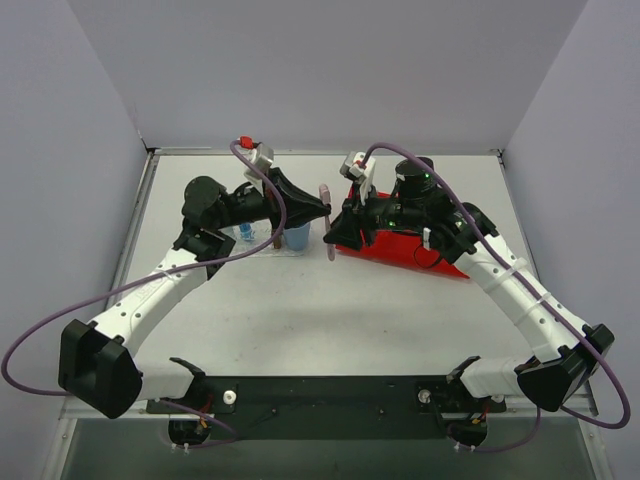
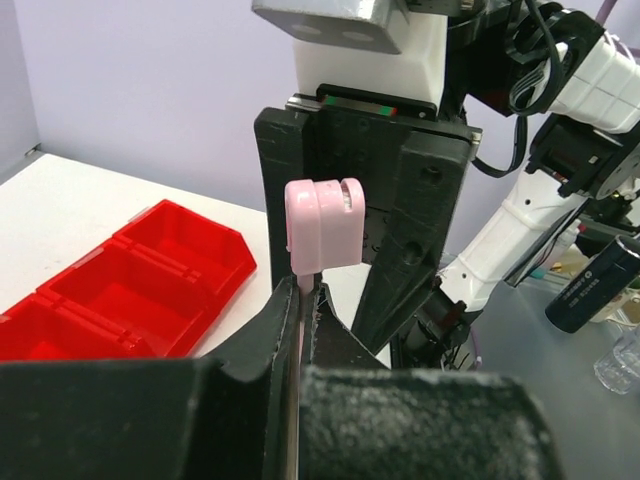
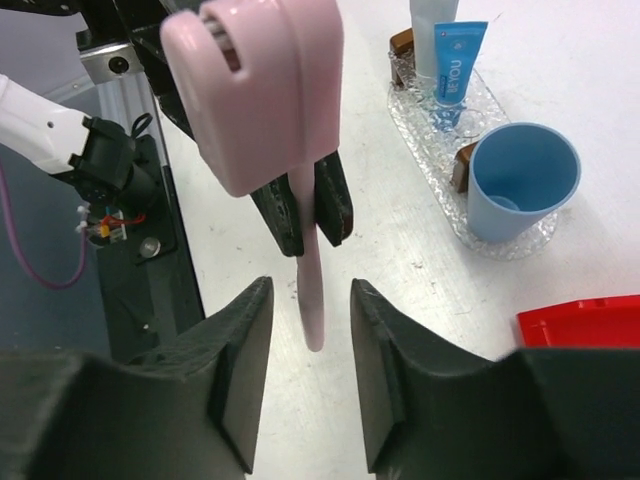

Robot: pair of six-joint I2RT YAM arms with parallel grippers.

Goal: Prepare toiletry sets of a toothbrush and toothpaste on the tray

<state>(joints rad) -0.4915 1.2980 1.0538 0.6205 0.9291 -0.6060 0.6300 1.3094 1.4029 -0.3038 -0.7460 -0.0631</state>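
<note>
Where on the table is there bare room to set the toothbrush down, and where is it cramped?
Bare: the wide stretch of table between the tray and the arm bases. Crowded: the gap between the blue cup and the red bin, where the left gripper holds the toothbrush and the open right gripper flanks its handle.

Left arm, white-and-black jointed (image 1: 160, 285): extends forward and inward from its near-left base with the elbow bent. Its black two-finger end effector (image 1: 322, 208) points toward the right arm, fingers pinched tight on the thin stem of a slim pale-pink plastic toothbrush (image 2: 322, 220). Right arm, white-and-black jointed (image 1: 520, 290): reaches in from the near-right base. Its black two-finger end effector (image 3: 310, 300) faces the left one at close range, fingers spread apart, a gap showing on either side of the stem's lower end in its wrist view.
</note>
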